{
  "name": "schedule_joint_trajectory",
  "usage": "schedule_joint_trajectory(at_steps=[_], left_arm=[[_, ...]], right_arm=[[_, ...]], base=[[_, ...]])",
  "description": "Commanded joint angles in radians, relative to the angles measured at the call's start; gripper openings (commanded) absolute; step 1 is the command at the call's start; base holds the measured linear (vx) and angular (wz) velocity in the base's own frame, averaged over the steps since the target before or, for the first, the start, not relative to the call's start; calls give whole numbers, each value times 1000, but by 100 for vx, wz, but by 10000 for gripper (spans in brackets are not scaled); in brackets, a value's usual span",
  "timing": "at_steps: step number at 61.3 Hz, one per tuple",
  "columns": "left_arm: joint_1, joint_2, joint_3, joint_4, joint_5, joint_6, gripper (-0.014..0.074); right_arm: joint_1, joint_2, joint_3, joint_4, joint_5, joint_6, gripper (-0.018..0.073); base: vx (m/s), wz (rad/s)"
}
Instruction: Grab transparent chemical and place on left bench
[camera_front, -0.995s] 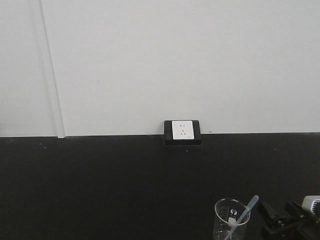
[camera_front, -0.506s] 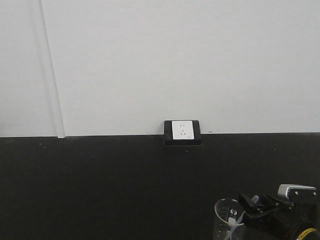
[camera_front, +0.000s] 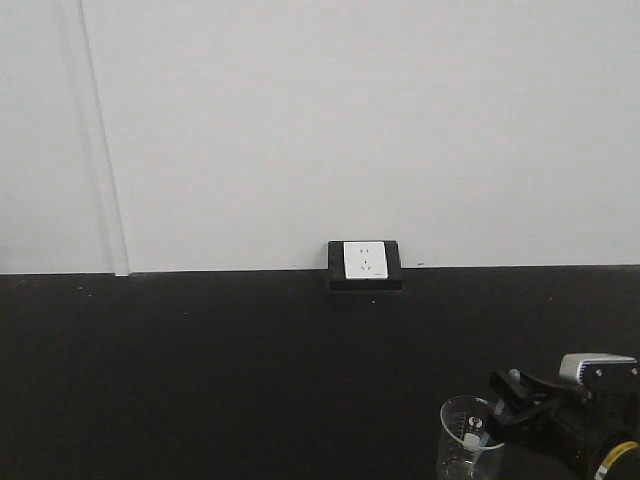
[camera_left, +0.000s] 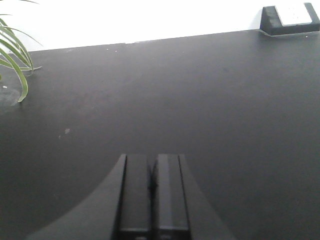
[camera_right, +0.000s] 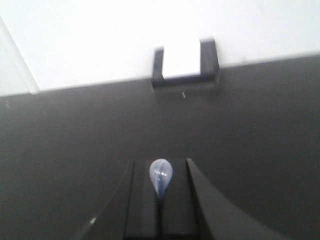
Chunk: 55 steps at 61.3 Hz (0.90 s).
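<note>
Where the right gripper (camera_right: 160, 167) hangs just beside the clear plastic beaker (camera_front: 466, 448), its jaws are clamped on the thin clear bluish-tinted dropper pipette (camera_right: 161, 177). In the blurred wrist view, only the bulb seems to show. The left gripper (camera_left: 151, 159) is closed on nothing above the matte black counter (camera_left: 210, 95).

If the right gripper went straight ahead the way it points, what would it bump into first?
Probably the wall socket at the back of the black counter; nothing else shows in between, though depth is unclear.
</note>
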Motion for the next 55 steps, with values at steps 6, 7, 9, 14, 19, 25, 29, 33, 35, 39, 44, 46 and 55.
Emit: schedule_joint_trajectory(at_steps=[6, 7, 9, 14, 19, 25, 29, 33, 35, 39, 44, 46, 55], left_arm=[[-2, -19, 16, -1, -78, -8, -3], [-2, -19, 16, -1, -78, -8, -3], [-2, -19, 16, -1, -78, -8, -3], [-2, -19, 16, -1, -78, -8, -3], [-2, -19, 16, -1, -78, -8, -3], [-2, -19, 16, -1, -78, -8, -3], [-2, -19, 16, -1, -78, -8, -3], [-2, -19, 16, -1, -78, -8, -3], [-2, -19, 16, -1, -78, -8, -3], [-2, -19, 16, -1, -78, -8, -3], [-2, -19, 16, -1, -78, -8, -3], [-2, -19, 16, -1, -78, -8, -3], [-2, -19, 16, -1, -78, -8, -3]], right_arm=[[-2, -244, -23, -44, 51, -5, -7], [-2, -266, -22, -59, 71, -4, -8], [-1, -326, -21, -91, 114, -1, -7], [-1, -485, -20, -207, 255, 47, -6], [-1, -637, -20, -326, 395, 143, -4], [-1, -824, -20, -462, 560, 283, -4], [-1, -931, -20, -571, 674, 371, -4], [-1, -1029, -4, -657, 730, 478, -4], [-1, -1078, 23, -691, 737, 539, -4], [-1, -1146, 82, -743, 732, 615, -4], [-1, -1209, 157, -805, 728, 687, -4], [-1, -1228, 179, -820, 728, 705, -4], [-1, -1294, 245, -825, 708, 730, -4]], base=[[0, 0], [0, 0], [0, 0], [0, 0], [0, 0], [0, 0], [0, 0], [0, 0], [0, 0], [0, 0], [0, 0], [0, 0], [0, 0]])
